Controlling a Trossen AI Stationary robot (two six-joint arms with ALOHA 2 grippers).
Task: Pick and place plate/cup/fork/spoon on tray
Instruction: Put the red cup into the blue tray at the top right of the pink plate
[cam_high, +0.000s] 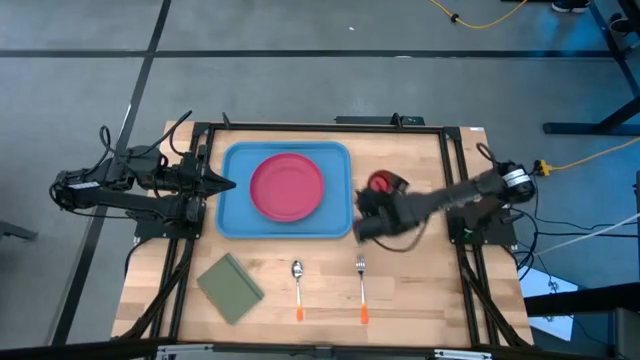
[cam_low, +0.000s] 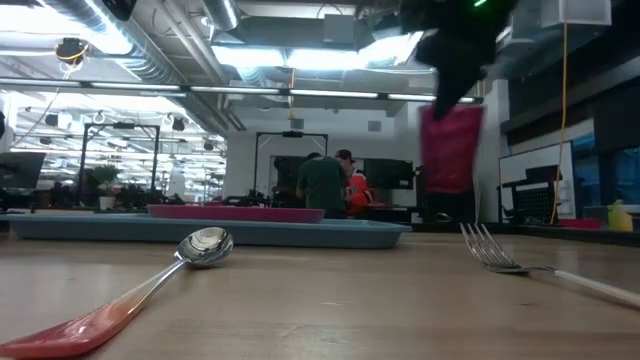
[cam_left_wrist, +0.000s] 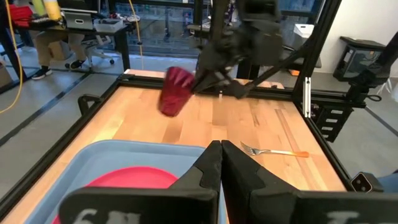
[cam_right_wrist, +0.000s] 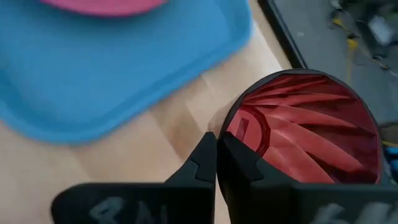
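Right of tray (cam_high: 232, 225), above bare wood: right gripper (cam_high: 364, 213) pinched on rim of cup (cam_high: 382, 183), one finger inside the wall, one outside. Cup off the table, hanging mouth-up in the low view, a touch tilted in the left wrist view. Not yet over the tray; near its right edge.

Plate (cam_high: 287, 186) already seated centre of tray. Free tray floor to the right of plate and along the near edge, seen in right wrist view as open blue.

Judged step: carry cup left over tray rim and set it down. To do well:
- keep height until base is past the raised rim, then lower
- aim for the blue strip between plate and right rim, clear of plate edge
- level the cup before release; rim pinch likely lets it swing
- release only once base rests flat, then lift straight up so the inner finger does not drag it over

Fork (cam_high: 362, 288) and spoon (cam_high: 298, 287) lie on near table, well apart from tray, beside green pad (cam_high: 231, 288). Left gripper (cam_high: 222, 183) shut, empty, parked at left edge of tray.
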